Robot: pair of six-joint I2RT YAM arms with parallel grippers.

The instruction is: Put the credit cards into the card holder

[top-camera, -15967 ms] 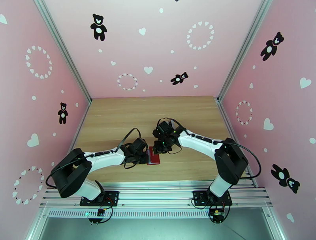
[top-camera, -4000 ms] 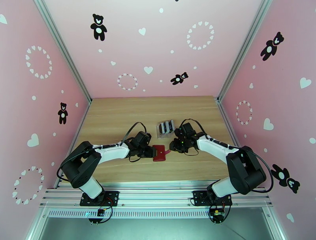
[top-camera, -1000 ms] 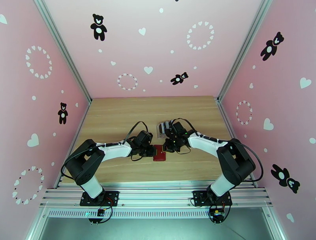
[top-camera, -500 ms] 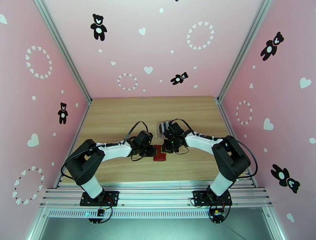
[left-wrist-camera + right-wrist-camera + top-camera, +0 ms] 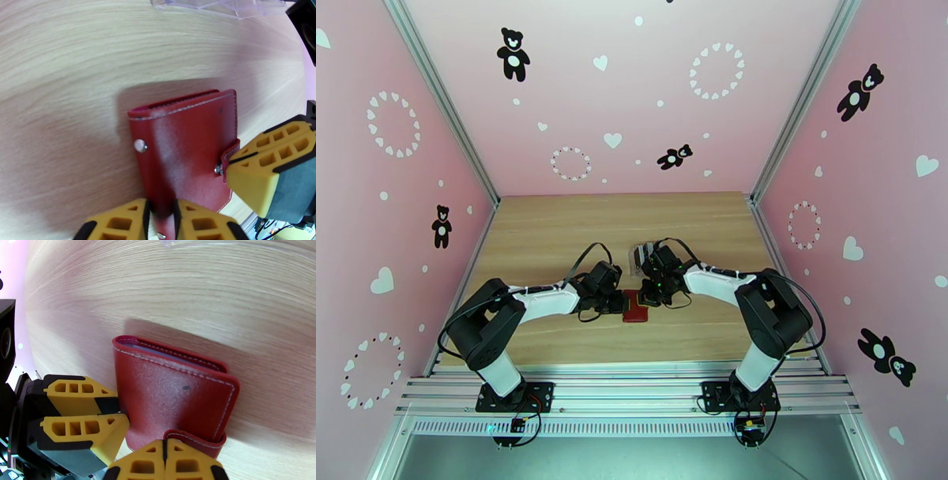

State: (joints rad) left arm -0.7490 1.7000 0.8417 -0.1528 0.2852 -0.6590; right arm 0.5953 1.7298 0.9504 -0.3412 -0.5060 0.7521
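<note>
The card holder (image 5: pixel 635 306) is a dark-red wallet lying folded shut on the wooden table between the two arms. In the left wrist view my left gripper (image 5: pixel 161 208) is shut on the card holder's (image 5: pixel 185 146) near edge, beside a silver snap stud (image 5: pixel 140 145). From the other side my right gripper (image 5: pixel 164 447) is shut, its tips against the snap tab (image 5: pixel 193 438) of the card holder (image 5: pixel 170 394). From above, the left gripper (image 5: pixel 622 301) and right gripper (image 5: pixel 647 298) flank it. The credit cards are hidden.
A clear plastic slotted rack (image 5: pixel 641 254) stands just behind the right wrist; its edge shows at the top of the left wrist view (image 5: pixel 221 4). Bare wooden table (image 5: pixel 553 229) stretches left and back, bounded by pink walls.
The right arm's elbow has swung slightly left while its gripper stays at the card holder. The left arm and the card holder have not visibly moved.
</note>
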